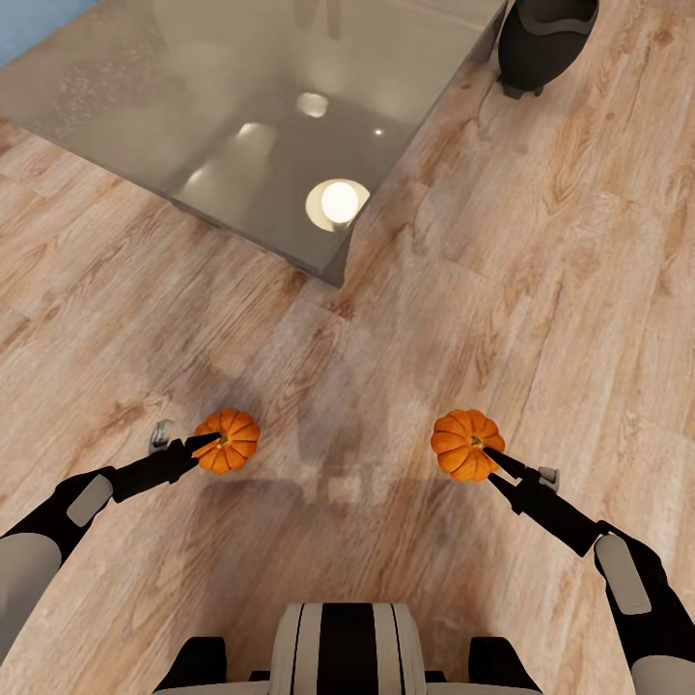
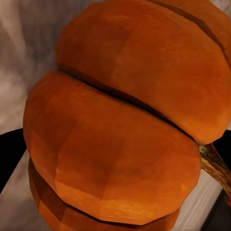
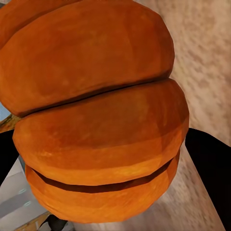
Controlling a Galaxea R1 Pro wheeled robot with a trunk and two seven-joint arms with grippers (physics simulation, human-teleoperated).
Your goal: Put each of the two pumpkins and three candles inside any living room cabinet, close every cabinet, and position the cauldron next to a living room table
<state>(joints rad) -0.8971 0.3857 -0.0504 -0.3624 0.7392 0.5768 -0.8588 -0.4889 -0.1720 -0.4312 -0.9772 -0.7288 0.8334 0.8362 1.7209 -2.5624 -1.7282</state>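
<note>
Two bright-orange ribbed pumpkins are held above the wood floor. My left gripper is shut on the left pumpkin, whose ribs crowd the left wrist view. My right gripper is shut on the right pumpkin, seen very close in the right wrist view. The glass-topped table stands ahead at the upper left, its near corner pointing toward me. The cabinet and candles are out of view.
A dark rounded object stands on the floor at the top right, beside the table's far edge. A lamp reflection glows in the glass. Wood floor stretches open to the right and between my arms.
</note>
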